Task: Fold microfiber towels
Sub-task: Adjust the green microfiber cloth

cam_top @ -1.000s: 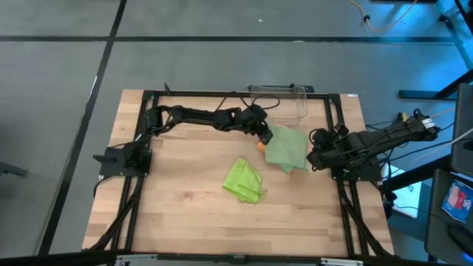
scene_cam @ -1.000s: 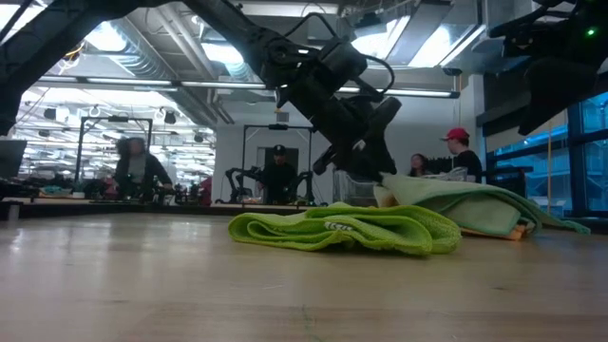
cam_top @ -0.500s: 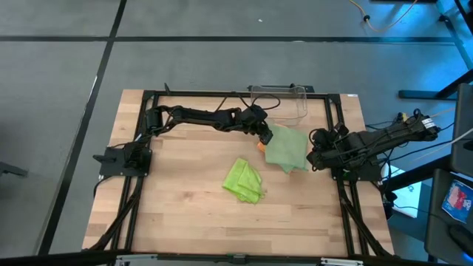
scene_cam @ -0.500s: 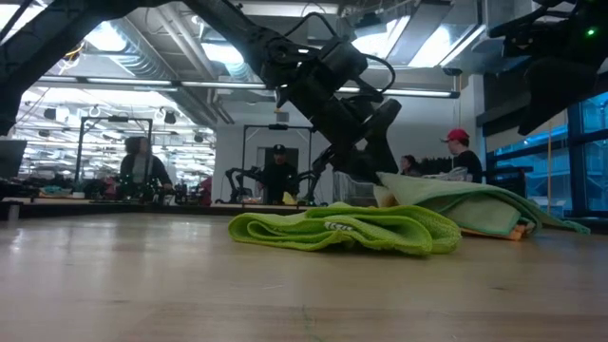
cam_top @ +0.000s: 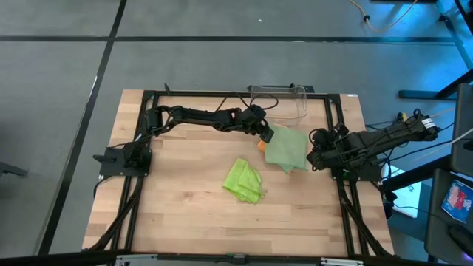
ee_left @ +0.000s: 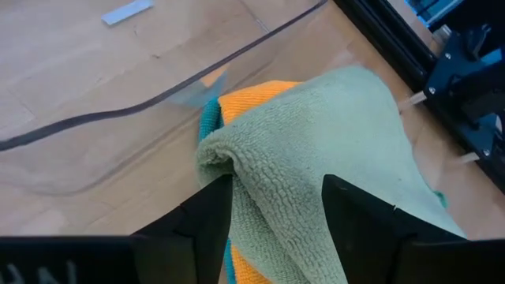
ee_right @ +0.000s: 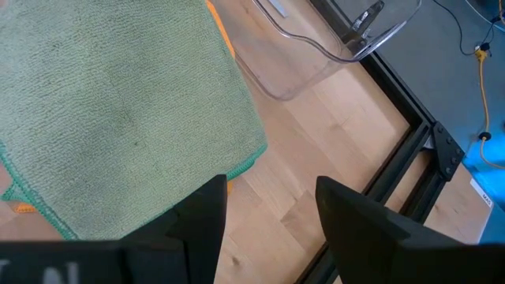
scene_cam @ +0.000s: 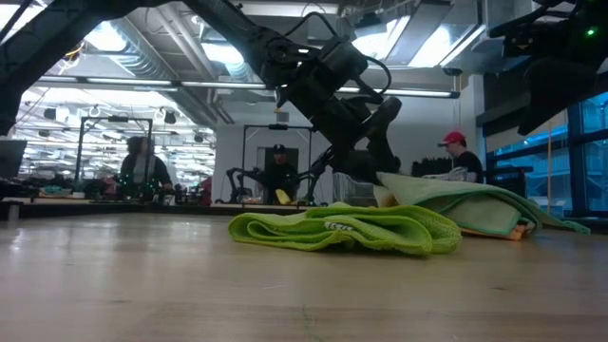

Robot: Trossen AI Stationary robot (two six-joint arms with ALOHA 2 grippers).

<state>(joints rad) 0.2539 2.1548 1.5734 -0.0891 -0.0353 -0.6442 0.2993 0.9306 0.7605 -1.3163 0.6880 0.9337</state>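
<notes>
The pale sage towel (cam_top: 287, 148) lies spread over the orange towel (ee_left: 252, 91) and the teal towel (ee_left: 207, 118) at the table's far right. My left gripper (cam_top: 266, 135) is at its far left corner, part open over a raised part of it. The lime towel (cam_top: 244, 179) lies crumpled on the table's middle and also shows in the low view (scene_cam: 342, 231). My right gripper (cam_top: 310, 159) is open and empty, just off the sage towel's right edge (ee_right: 237, 170). My left gripper is part open and empty over a humped fold of the sage towel (ee_left: 237, 162), at the towel's far left corner. The fingers slant down from the table's left. The fold stands raised (scene_cam: 391, 180); the remainder of the towel lies on the orange and teal towels.
A clear plastic bin (cam_top: 279, 100) stands at the table's far edge, just behind the towel stack. The black frame rails (cam_top: 336, 133) run along the table's sides. Bare wood lies to the left and near side of the lime towel. People show in the room beyond.
</notes>
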